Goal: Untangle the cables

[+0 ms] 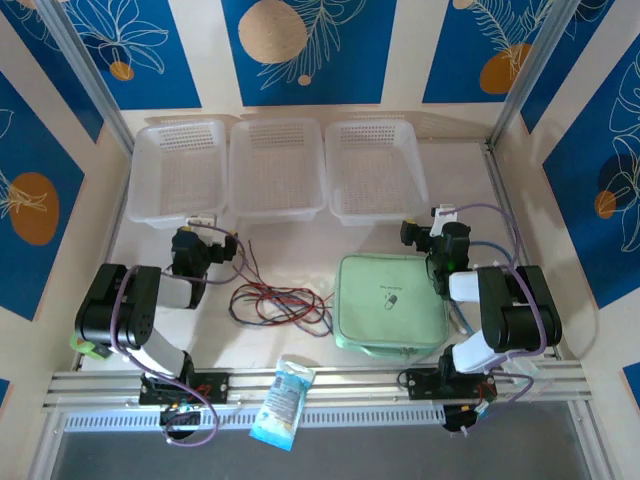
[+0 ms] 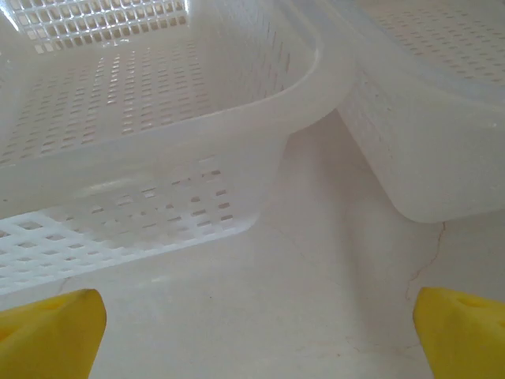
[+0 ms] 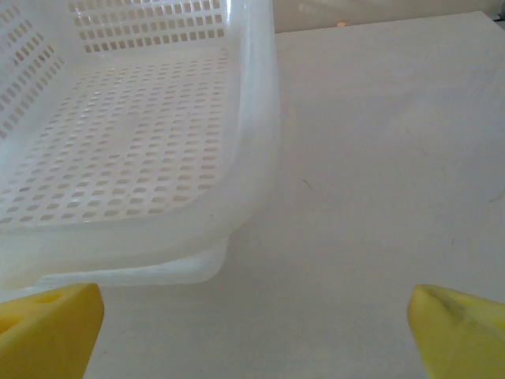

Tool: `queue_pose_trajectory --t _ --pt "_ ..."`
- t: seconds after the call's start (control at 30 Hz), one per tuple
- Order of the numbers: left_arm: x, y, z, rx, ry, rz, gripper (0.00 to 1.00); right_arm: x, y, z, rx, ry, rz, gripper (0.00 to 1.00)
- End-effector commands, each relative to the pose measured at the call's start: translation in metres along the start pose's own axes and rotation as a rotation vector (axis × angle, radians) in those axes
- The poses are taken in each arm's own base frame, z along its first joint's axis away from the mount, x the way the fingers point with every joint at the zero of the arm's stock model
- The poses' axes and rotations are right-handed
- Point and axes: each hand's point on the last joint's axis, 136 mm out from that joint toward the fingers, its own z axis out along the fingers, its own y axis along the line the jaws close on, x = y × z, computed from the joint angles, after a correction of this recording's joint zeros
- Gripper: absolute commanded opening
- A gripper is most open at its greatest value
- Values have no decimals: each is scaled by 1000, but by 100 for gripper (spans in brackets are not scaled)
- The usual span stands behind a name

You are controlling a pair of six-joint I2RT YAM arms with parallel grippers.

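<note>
The cables (image 1: 279,301), thin red and black wires, lie in a loose tangle on the table between the two arms. My left gripper (image 1: 203,224) is to their upper left, pointing at the near wall of the left basket (image 1: 178,172). Its yellow fingertips (image 2: 51,332) stand wide apart, open over bare table (image 2: 260,300). My right gripper (image 1: 443,214) sits beyond a green pouch (image 1: 390,300), beside the near right corner of the right basket (image 1: 376,170). It is open too, its yellow fingertips (image 3: 461,332) far apart with nothing between them.
Three white perforated baskets stand in a row at the back; the middle basket (image 1: 275,168) is between the other two. A blue-and-white packet (image 1: 283,401) lies on the front rail. In the left wrist view the left basket (image 2: 158,118) and middle basket (image 2: 426,118) are close ahead.
</note>
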Motion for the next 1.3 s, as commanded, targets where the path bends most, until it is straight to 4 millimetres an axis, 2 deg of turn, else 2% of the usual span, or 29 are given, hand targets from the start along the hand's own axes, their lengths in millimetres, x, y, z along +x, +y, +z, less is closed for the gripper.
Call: queue_pose_trajectory --t 0.0,1.2,1.27 --pt "-15 1 0 8 -40 -5 99 -8 4 3 -11 -19 -6 99" --pt "-15 6 0 -13 -36 -19 99 -9 5 2 -35 -18 -1 99" --pt "-15 6 -1 -15 -40 -18 99 -12 1 -2 5 -39 2 99"
